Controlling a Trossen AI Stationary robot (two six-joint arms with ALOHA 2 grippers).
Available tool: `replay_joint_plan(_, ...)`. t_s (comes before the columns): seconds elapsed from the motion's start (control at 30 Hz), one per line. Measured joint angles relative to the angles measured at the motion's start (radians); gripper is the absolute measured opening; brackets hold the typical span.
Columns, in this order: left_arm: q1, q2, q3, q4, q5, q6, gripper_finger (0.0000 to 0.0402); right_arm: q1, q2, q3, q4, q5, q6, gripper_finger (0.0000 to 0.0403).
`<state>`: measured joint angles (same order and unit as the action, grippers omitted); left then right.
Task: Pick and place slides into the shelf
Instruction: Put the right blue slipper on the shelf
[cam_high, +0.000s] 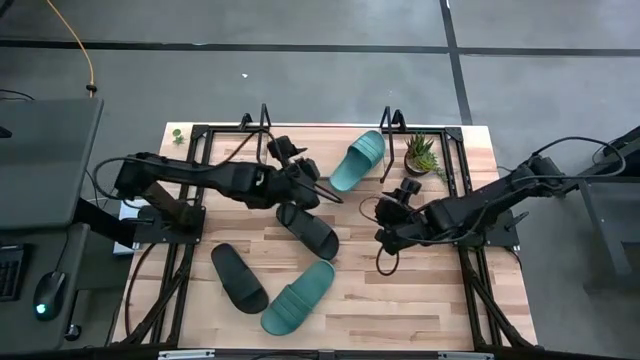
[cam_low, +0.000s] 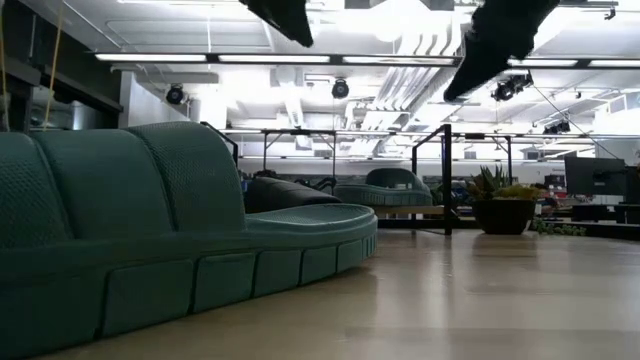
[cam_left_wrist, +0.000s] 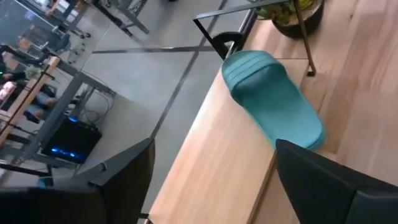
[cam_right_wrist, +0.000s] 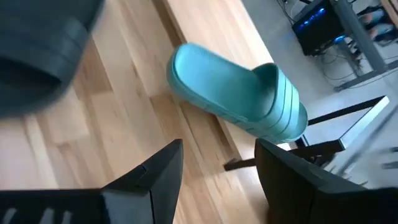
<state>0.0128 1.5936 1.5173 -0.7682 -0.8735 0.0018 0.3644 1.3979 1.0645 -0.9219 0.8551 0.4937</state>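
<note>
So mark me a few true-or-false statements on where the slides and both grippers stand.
1. A teal slide lies beside the potted plant. True.
2. Both black slides are on the shelf. False: one black slide and the other black slide lie on the tabletop.
3. The left gripper holds a black slide. False: it is open and empty.
4. The right gripper is open. True.

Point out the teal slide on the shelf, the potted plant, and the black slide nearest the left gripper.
Teal slide on the shelf (cam_high: 358, 160): high view, on its strap.
Potted plant (cam_high: 420, 155): high view, on its green leaves.
Black slide by the left gripper (cam_high: 312, 232): high view, on its strap.
</note>
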Motion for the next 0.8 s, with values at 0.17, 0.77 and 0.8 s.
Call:
replay_joint_plan(0.17, 0.0, -0.043, -0.004, -0.055, 0.041, -0.008, 0.0288, -0.012, 0.063, 0.0, 0.055, 0.006, -0.056, 0.019)
replay_joint_plan(0.77, 0.0, -0.68, -0.68, 0.472, 0.339, -0.034, 0.0273, -0.044, 0.287, 0.0, 0.378, 0.058, -0.304, 0.019)
replay_joint_plan(0.8, 0.0, -0.714, -0.712, 0.48, 0.346, -0.039, 0.0273, -0.054, 0.297, 0.0, 0.4, 0.058, -0.311, 0.019)
